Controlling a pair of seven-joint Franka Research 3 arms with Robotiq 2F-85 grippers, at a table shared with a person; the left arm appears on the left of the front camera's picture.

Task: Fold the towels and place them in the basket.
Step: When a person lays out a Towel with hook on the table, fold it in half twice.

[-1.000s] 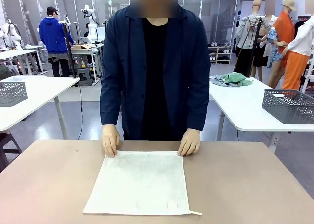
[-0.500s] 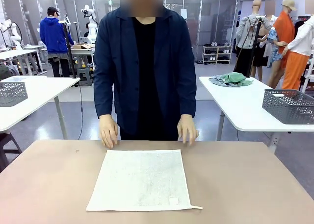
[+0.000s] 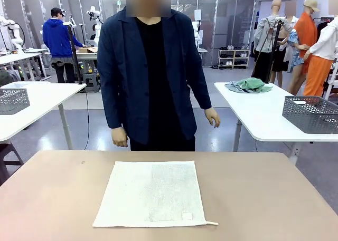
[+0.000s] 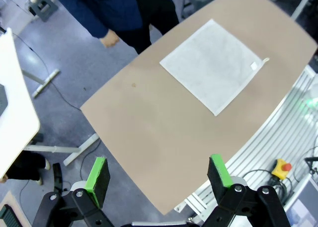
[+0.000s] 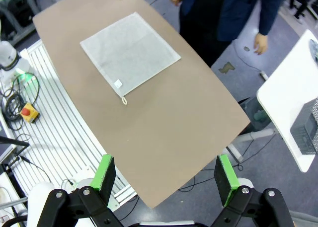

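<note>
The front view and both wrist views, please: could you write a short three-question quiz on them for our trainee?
1. True or false: the cream-white towel lies flat on the table, its corner loop on the robot's side.
2. Where are the person's hands? A flat on the towel; B off the table, by the person's sides; C around a gripper.
3. Fill in: the left gripper and the right gripper hang high above the table with jaws ____.
Key: 1 true; 2 B; 3 open.
</note>
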